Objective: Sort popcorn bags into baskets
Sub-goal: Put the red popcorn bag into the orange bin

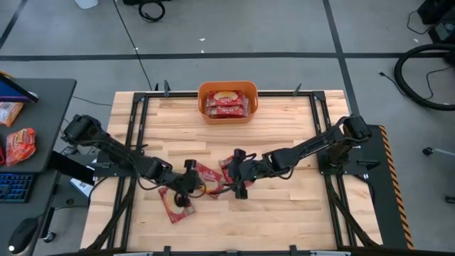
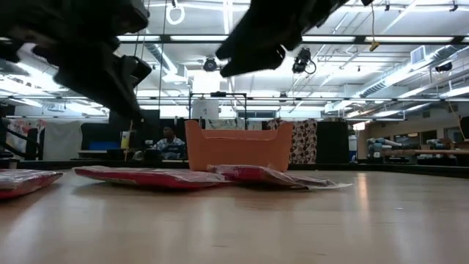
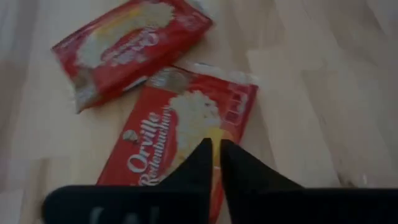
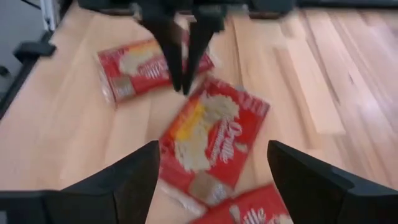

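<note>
Tub (image 1: 227, 102) at table (image 1: 298, 206) far edge, centre, w/ packets (image 1: 226, 104) in it. Three bags near table middle: one (image 1: 174, 206) toward near-left, one (image 1: 207, 177) centre, one (image 1: 231, 168) just right, overlapping. Left gripper (image 1: 189, 186) over centre bag, right gripper (image 1: 242, 175) beside.

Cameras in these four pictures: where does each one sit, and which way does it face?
High: above the table, looking down; both arms, tub.
Low: at tabletop height, looking level across; arms come from above, tub behind bags.
Left wrist: on the left arm, looking past the shut left gripper at the middle bag.
Right wrist: on the right arm, past the open right gripper.
Both wrist views share the middle bag.
</note>
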